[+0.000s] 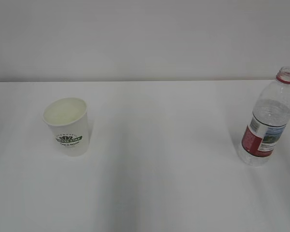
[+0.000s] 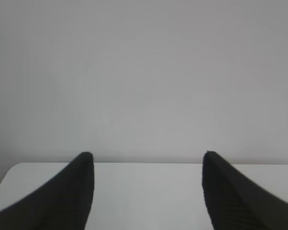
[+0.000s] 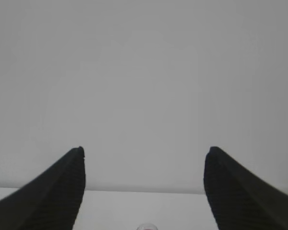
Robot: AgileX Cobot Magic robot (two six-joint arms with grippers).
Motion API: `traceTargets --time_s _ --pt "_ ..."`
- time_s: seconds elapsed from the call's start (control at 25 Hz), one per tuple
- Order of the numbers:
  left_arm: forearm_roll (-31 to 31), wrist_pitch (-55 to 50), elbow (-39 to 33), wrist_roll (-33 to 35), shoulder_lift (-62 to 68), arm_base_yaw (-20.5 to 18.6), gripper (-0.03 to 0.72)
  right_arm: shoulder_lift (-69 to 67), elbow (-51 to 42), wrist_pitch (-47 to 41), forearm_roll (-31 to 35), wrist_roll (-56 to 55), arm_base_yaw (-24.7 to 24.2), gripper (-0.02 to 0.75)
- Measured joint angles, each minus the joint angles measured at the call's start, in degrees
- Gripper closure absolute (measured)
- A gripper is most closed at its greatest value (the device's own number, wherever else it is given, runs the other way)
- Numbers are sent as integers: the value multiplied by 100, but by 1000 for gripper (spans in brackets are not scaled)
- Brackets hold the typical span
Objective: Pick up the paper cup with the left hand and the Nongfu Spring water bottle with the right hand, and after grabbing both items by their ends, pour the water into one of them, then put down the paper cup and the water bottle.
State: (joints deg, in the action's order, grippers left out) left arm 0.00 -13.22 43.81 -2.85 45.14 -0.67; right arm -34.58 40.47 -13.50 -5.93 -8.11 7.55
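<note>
left hand (image 2: 148,165) fingers gaping wide, holding nothing | right hand (image 3: 144,160) fingers likewise spreading empty | paper cup (image 1: 66,125) standing upright far left of Nongfu Spring water bottle (image 1: 269,118) | cup looking light, crushable: grip low, gently | bottle looking heavier, slick: grip its base

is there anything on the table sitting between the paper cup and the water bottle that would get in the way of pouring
Nothing visible. The paper cup stands at the left and the water bottle at the right, with only bare white table between them.
</note>
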Motion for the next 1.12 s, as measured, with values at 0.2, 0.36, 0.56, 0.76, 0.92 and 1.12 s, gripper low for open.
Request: traceTargets --time_s 0.2,0.36,0.56,0.76,0.92,1.12 --pt "0 454 0 0 270 0 172 -458 0 447 -11 0 0 157" --pt "0 765 0 0 547 0 172 -820 0 896 -192 0 0 157" --pt "-343 1117 0 0 967 0 195 -1126 0 1248 -363 0 0 157" --pt "-423 1703 0 0 1329 0 210 -1340 0 1350 -363 0 0 156" --pt "-40 2416 -244 0 1599 0 219 -1564 0 1350 -363 0 0 157" --pt "127 3104 -904 0 1842 252 222 -1981 0 1625 -363 0 0 157"
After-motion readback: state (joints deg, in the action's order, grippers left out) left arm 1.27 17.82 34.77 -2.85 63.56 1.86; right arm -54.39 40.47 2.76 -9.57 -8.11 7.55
